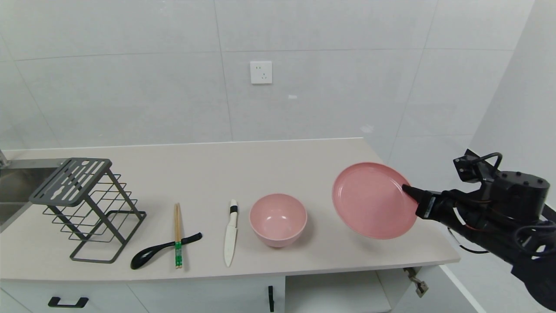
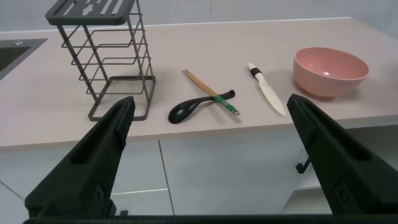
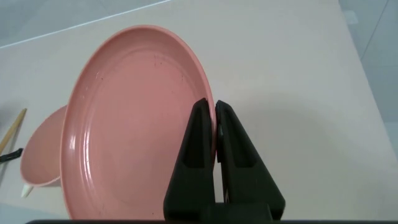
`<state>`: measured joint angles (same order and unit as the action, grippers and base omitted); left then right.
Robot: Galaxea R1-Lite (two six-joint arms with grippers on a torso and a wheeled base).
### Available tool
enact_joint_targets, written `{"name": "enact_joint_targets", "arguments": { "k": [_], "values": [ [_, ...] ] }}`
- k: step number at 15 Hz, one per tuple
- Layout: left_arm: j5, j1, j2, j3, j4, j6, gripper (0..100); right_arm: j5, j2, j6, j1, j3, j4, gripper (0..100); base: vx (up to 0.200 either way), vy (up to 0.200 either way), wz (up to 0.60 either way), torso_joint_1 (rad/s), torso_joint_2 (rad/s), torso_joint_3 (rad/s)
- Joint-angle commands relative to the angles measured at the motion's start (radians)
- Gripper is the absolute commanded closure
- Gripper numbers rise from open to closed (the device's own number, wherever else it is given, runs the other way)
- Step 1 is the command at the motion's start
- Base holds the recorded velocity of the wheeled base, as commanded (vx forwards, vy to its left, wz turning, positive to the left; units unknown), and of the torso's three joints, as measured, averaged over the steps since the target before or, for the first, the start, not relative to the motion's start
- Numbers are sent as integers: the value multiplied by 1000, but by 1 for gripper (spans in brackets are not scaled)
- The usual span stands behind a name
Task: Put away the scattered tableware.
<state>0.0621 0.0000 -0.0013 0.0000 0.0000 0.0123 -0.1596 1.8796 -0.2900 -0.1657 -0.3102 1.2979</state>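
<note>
My right gripper is shut on the right rim of a pink plate, holding it tilted above the counter's right end. A pink bowl stands left of the plate. Further left lie a white knife, a pair of wooden chopsticks and a black spoon crossing under them. A dark wire rack stands at the counter's left. My left gripper is open, off the counter's front edge, empty.
A sink adjoins the counter at the far left. The beige counter ends just right of the plate. White cabinet fronts with black handles run below. A tiled wall with a socket stands behind.
</note>
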Motion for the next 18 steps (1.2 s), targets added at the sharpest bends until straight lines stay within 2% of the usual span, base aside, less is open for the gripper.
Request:
{"name": "enact_joint_targets", "arguments": {
  "k": [1, 4, 6, 8, 9, 10, 11, 13, 14, 15, 17, 18],
  "values": [
    [2, 0, 1, 0, -2, 0, 0, 0, -114, 3, -8, 69, 1, 100, 0, 0, 0, 0, 0, 0],
    [5, 0, 1, 0, -2, 3, 0, 0, -195, 3, -31, 164, 46, 100, 0, 0, 0, 0, 0, 0],
    [5, 0, 1, 0, -5, 12, 0, -14, -215, 3, -43, 263, 138, 100, 0, 0, 0, 0, 0, 0],
    [4, 0, 1, 0, -8, 20, 0, -14, -214, 0, -38, 289, 185, 100, 0, 0, 0, 0, 0, 0],
    [2, 0, 1, -14, -46, 12, 0, -14, -215, -3, -31, 296, 215, 100, 0, 0, 0, 0, 0, 0],
    [2, 0, 1, -46, -106, 5, 0, -14, -215, -3, -31, 299, 221, 100, 0, 0, 0, 0, 0, 0],
    [1, 0, 1, -202, -143, -2, 0, -14, -215, -3, -32, 309, 245, 100, 0, 0, 0, 0, 0, 0],
    [19, 0, 1, -230, -9, -8, 0, -14, -218, -1, -31, 309, 248, 100, 0, 0, 0, 0, 0, 0],
    [58, 0, 1, -216, 17, -14, 0, -14, -220, -1, -31, 309, 248, 100, 0, 0, 0, 0, 0, 0],
    [71, 0, 6, -215, 48, -25, 0, -14, -237, -1, -31, 310, 248, 100, 0, 0, 0, 0, 0, 0],
    [79, -8, 69, -247, 117, -71, 0, -14, -263, -1, -31, 310, 247, 100, 0, 0, 0, 0, 0, 0],
    [104, -21, 118, -259, 127, -95, 0, -14, -278, -1, -31, 310, 244, 100, 0, 0, 0, 0, 0, 0]
  ]
}}
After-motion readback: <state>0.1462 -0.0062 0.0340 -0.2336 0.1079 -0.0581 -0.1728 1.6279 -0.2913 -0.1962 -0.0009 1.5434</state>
